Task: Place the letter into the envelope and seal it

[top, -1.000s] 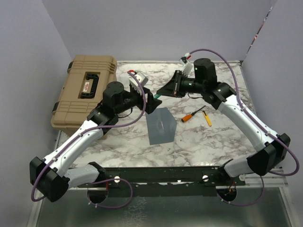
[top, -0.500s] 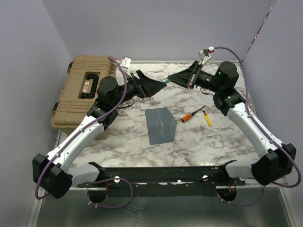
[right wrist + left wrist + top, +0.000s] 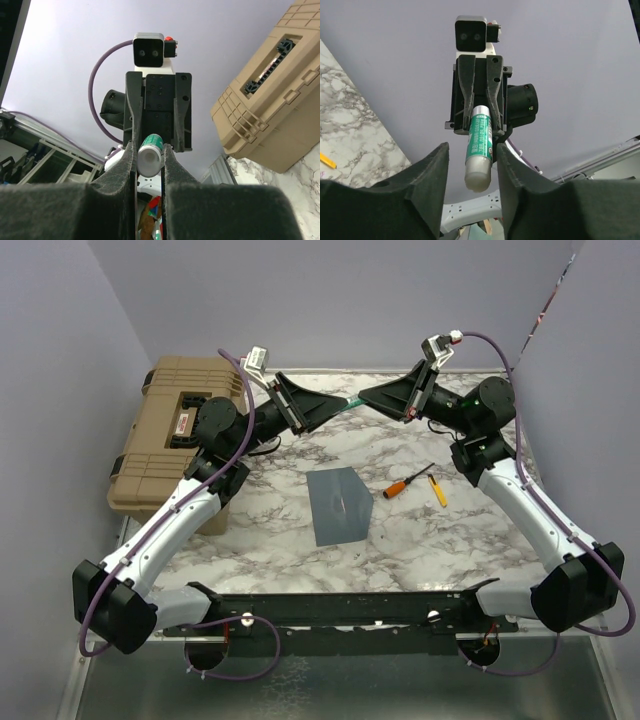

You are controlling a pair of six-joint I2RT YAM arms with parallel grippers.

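Note:
The grey-blue envelope (image 3: 338,504) lies flat on the marble table, flap down. The cream letter is not in view. Both arms are raised above the table's far side and point at each other. My right gripper (image 3: 366,398) (image 3: 149,147) is shut on a green-and-white glue stick (image 3: 350,405) (image 3: 150,156). My left gripper (image 3: 336,412) (image 3: 471,150) is open. Its fingers stand either side of the glue stick's white end (image 3: 480,172) without touching it.
A tan hard case (image 3: 180,435) sits at the table's left edge. An orange-handled screwdriver (image 3: 405,483) and a yellow pencil-like item (image 3: 438,490) lie right of the envelope. Grey walls close in the back and sides.
Both grippers have risen higher over the far side of the table, now facing each other with the glue stick between them. The envelope has not moved.

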